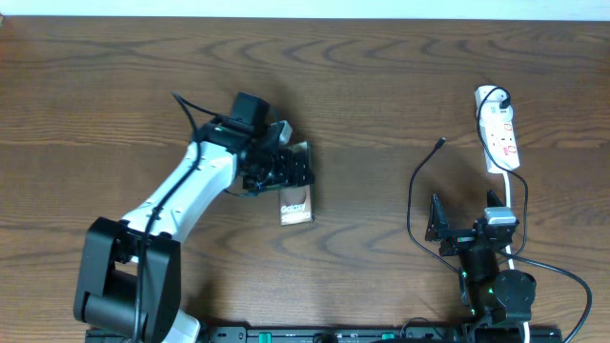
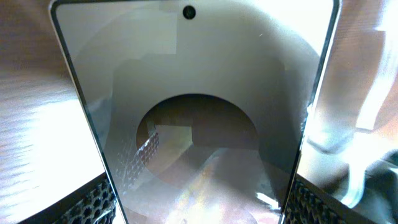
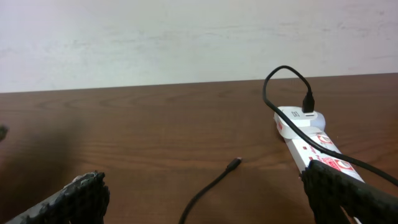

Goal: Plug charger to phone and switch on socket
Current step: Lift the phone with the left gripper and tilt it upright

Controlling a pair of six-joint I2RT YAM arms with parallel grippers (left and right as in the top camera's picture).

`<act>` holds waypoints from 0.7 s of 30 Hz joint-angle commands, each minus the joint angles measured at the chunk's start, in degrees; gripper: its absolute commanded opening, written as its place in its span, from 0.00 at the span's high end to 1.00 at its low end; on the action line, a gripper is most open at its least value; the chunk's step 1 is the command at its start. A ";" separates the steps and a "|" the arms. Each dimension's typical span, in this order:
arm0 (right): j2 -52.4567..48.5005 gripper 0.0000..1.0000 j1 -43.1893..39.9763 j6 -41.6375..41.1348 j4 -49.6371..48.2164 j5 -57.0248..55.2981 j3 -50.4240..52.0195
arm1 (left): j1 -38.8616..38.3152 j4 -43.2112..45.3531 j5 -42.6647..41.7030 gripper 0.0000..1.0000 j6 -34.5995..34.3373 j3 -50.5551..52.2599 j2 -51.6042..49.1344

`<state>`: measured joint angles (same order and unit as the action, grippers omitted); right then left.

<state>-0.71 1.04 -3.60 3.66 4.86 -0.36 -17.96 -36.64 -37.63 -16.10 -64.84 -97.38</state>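
The bronze-brown phone (image 1: pixel 297 204) with white "Galaxy" lettering is held up just left of the table's middle. My left gripper (image 1: pixel 283 171) is shut on the phone across its width. In the left wrist view the phone's glossy face (image 2: pixel 199 93) fills the frame, and a black ribbed finger (image 2: pixel 93 200) presses on each long edge. The charger's black cable ends in a small free tip (image 1: pixel 440 143) on the wood, also in the right wrist view (image 3: pixel 234 163). The white socket strip (image 1: pixel 499 129) lies at the far right, with the cable's other end plugged into its far end (image 3: pixel 308 102). My right gripper (image 1: pixel 465 222) is open and empty, on the near side of the tip.
The socket's white cord (image 1: pixel 519 205) runs down past the right arm toward the front edge. The black cable loops (image 1: pixel 412 205) just left of the right gripper. Bare brown wood lies between the phone and the cable tip.
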 commanded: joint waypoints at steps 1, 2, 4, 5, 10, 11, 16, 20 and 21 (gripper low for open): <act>0.33 0.01 0.13 0.70 0.24 -0.22 0.04 | 2.71 2.75 -20.74 0.35 1.05 0.31 1.60; 0.33 0.01 0.13 0.70 0.24 -0.22 0.04 | 3.26 3.91 -24.33 0.35 1.05 0.31 1.60; 0.33 0.01 0.13 0.70 0.24 -0.22 0.04 | 4.24 6.69 -32.04 0.35 1.01 0.31 1.60; 0.33 0.01 0.13 0.70 0.24 -0.22 0.04 | 4.59 8.20 -35.63 0.35 0.76 0.31 1.60; 0.33 0.01 0.13 0.70 0.24 -0.22 0.04 | 5.09 16.04 -44.96 0.35 -7.69 0.31 1.60; 0.33 0.01 0.13 0.70 0.24 -0.24 0.04 | 5.09 17.75 -45.24 0.35 -10.14 0.31 1.60; 0.33 0.01 0.13 0.70 0.24 -0.24 0.04 | 5.09 24.98 -45.40 0.35 -22.49 0.31 1.60; 0.33 0.01 0.13 0.70 0.24 -0.22 0.04 | 5.09 30.95 -45.55 0.35 -30.16 0.31 1.60; 0.33 0.01 0.13 0.70 0.24 -0.22 0.04 | 5.09 32.33 -45.53 0.35 -32.15 0.31 1.60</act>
<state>-0.71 1.04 -3.60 3.66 4.86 -0.36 -13.17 -6.61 -79.33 -38.65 -64.47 -97.38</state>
